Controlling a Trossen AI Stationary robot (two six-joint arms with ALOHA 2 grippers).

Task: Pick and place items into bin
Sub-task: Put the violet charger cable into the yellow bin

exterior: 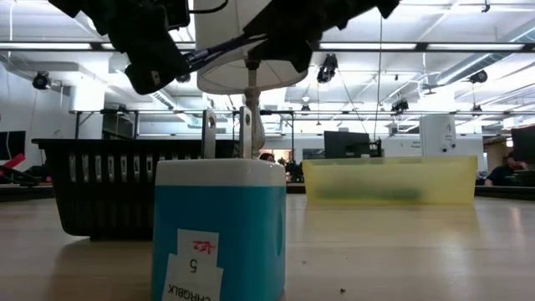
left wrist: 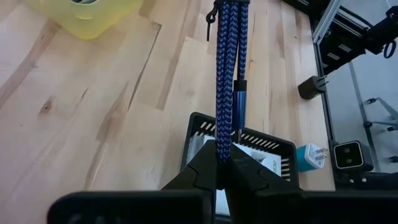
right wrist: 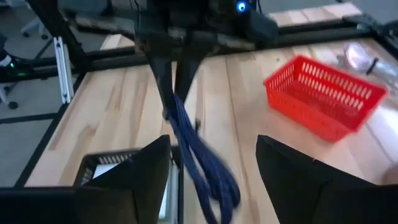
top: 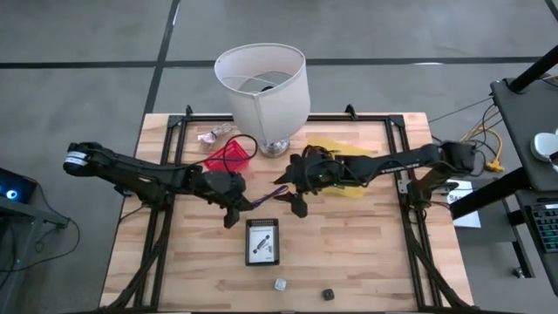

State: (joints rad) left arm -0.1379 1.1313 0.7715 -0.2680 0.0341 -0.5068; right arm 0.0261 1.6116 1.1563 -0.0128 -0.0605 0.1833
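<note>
A blue-purple braided cable [left wrist: 225, 74] sticks out in a folded bundle from my left gripper [left wrist: 221, 163], which is shut on it above the black bin [top: 261, 242]. The bin [left wrist: 273, 148] holds a white printed card. In the high view the cable [top: 272, 195] runs between my left gripper [top: 234, 214] and my right gripper [top: 296, 197]. My right gripper [right wrist: 214, 180] is open beside it, and the cable's loop [right wrist: 214, 177] end is between its spread fingers; whether they touch I cannot tell. A white cube [top: 280, 284] and a dark cube [top: 328, 295] lie near the table's near edge. My left gripper pinches the braided cable bundle [left wrist: 222, 146] between its two fingers, several strands together. The fingers come from above, slanting down. The cable sticks out sideways from them toward my right gripper, lifted clear, with its loop end between the right fingers.
A large white lampshade [top: 261, 83] stands at the far edge. A red basket [top: 228, 159] and a yellow container [top: 342, 166] sit behind the grippers, with a plastic-wrapped item [top: 213, 135] far left. A blue-white charger block [exterior: 219, 230] stands close before the low camera.
</note>
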